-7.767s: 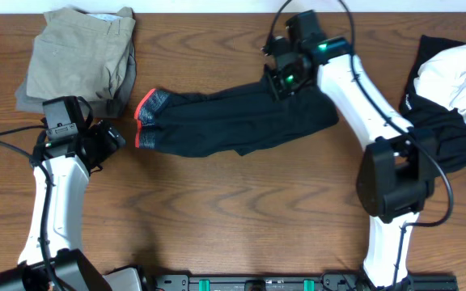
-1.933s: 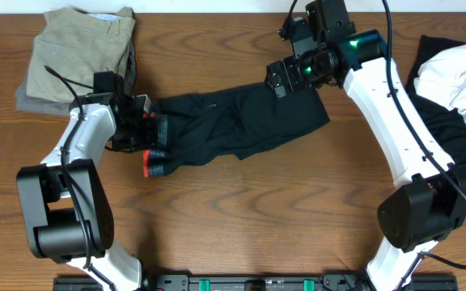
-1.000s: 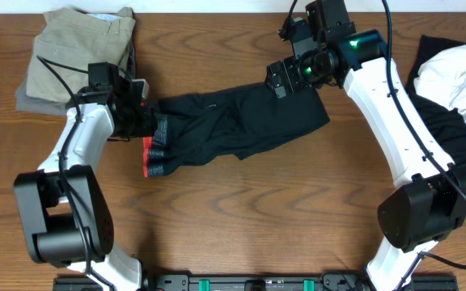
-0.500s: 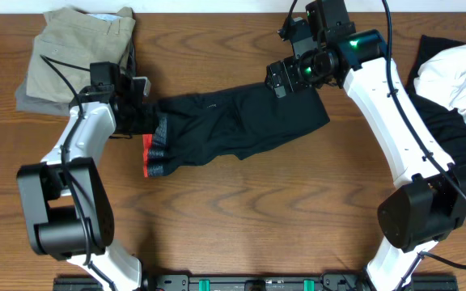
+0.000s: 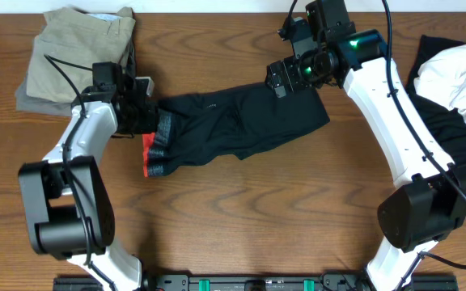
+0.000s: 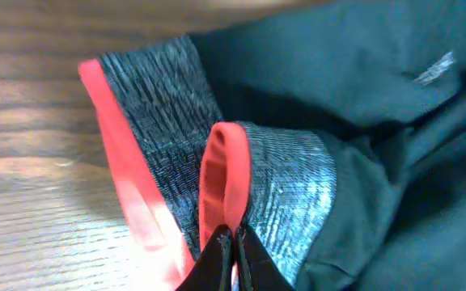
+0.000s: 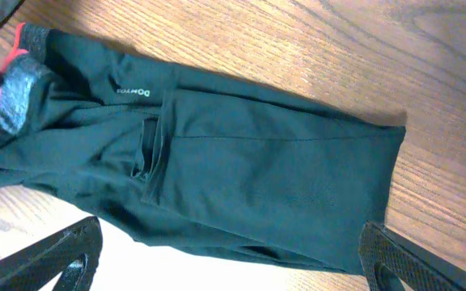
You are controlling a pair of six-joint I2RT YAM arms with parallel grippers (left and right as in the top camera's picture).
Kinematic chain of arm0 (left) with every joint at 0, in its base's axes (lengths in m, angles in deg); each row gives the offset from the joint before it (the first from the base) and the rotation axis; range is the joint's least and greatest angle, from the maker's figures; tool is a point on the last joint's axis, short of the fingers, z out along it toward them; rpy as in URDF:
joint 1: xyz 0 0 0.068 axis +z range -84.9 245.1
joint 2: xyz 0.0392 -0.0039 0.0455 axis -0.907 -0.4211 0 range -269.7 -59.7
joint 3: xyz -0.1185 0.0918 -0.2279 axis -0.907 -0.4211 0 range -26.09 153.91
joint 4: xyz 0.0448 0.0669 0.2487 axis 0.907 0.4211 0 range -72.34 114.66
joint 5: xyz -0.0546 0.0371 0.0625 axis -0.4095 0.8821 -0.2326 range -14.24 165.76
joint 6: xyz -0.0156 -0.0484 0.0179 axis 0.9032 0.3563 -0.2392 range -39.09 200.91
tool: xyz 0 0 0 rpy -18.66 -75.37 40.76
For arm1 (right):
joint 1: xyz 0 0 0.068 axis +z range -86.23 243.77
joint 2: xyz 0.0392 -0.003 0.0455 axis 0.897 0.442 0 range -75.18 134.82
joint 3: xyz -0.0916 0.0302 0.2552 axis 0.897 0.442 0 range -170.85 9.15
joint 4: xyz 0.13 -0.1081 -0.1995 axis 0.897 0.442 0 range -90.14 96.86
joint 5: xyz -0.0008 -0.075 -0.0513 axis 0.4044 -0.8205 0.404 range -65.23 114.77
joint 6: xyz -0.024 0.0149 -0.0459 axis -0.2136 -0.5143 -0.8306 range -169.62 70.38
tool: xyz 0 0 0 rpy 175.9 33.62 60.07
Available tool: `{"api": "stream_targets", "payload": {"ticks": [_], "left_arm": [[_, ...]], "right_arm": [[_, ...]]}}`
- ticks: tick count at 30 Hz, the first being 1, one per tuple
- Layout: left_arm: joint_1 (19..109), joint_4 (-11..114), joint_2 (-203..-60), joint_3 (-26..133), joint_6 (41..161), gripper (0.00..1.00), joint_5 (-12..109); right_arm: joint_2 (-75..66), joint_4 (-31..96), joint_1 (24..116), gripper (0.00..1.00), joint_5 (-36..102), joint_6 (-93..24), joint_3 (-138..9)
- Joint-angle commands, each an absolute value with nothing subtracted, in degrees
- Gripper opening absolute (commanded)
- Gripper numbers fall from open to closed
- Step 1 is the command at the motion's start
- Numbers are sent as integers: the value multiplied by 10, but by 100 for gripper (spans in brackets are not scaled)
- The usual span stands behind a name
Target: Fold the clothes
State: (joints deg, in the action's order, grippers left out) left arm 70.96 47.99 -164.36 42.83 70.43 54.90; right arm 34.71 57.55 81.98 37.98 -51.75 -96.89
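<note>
Black trousers (image 5: 233, 125) are laid across the middle of the table (image 5: 257, 226), with the legs running up to the right and the waistband (image 5: 154, 152) at the left end. The waistband is red-orange at its edge and ribbed grey behind. In the left wrist view it is seen doubled over, with one raised red loop pinched between the closed jaws of the left gripper (image 6: 231, 242). The rest of the band lies flat on the wood beside that loop.

The right gripper (image 5: 284, 79) is held over the upper right part of the trousers, near the leg ends. Its jaws are spread wide with nothing between them, and its fingers (image 7: 67, 250) are seen at the lower corners of the right wrist view, with the fabric below. The cloth is not touched.

A khaki garment (image 5: 83, 48) is folded at the upper left on a grey one (image 5: 24, 99), near the left gripper. At the right edge, a white garment (image 5: 459, 73) is heaped on a black one (image 5: 451, 141), well apart from the trousers.
</note>
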Motion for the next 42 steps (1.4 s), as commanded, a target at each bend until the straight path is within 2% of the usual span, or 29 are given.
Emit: {"api": "stream_targets", "payload": {"ticks": [1, 8, 16, 20, 25, 28, 29, 32, 42], "left_arm": [[708, 473, -1576, 457, 707, 6, 539], [708, 420, -1511, 457, 726, 6, 540], [708, 364, -1524, 457, 733, 6, 549], [708, 414, -1529, 457, 735, 6, 560], [708, 554, -1530, 457, 725, 8, 610], [708, 635, -1529, 450, 725, 17, 613], [708, 649, -1529, 447, 727, 24, 613], [708, 680, -1529, 425, 758, 30, 613], [708, 568, -1529, 286, 853, 41, 644]], "right_arm": [[349, 575, 819, 99, 376, -525, -972], [349, 576, 819, 99, 376, -525, -972], [349, 579, 819, 99, 376, -525, -972], [349, 582, 819, 99, 376, -525, -972], [349, 588, 819, 99, 376, -525, -972], [349, 588, 819, 99, 376, -525, -972], [349, 588, 819, 99, 376, -525, -972], [349, 586, 819, 99, 376, -529, -972], [349, 588, 819, 99, 375, -536, -972]]}}
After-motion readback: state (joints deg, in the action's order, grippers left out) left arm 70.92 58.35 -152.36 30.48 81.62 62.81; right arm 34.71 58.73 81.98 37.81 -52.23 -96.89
